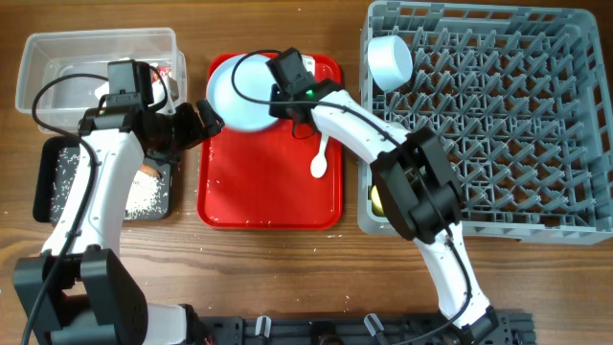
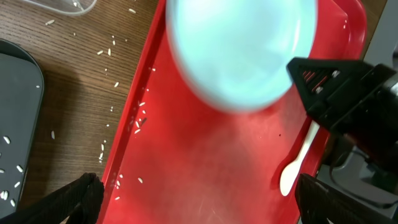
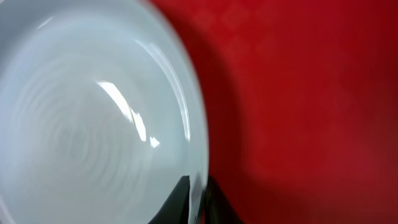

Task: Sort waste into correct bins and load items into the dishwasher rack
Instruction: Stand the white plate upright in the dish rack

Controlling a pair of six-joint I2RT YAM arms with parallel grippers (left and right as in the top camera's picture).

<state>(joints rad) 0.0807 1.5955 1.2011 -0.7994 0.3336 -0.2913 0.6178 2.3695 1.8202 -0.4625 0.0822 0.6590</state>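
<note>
Overhead: the right claw (image 1: pixel 275 94) is clenched on the right rim of the plate (image 1: pixel 241 91), at the far-left corner of the red tray (image 1: pixel 273 196). The left claw (image 1: pixel 207 118) hangs released just left of the plate, so a drift left could knock them together. The spoon (image 1: pixel 320 159) lies right of the plate, and the rack (image 1: pixel 498 125) is beyond it.

Left wrist: the plate is blurred, and I cannot tell whether it is lifted. Rice (image 2: pixel 112 42) is scattered over the counter (image 2: pixel 74 87) and the tray edge. A dragged plate would spread it.

Right wrist: only the thin rim is pinched. On glossy ware that hold could let the plate swivel or slip.
</note>
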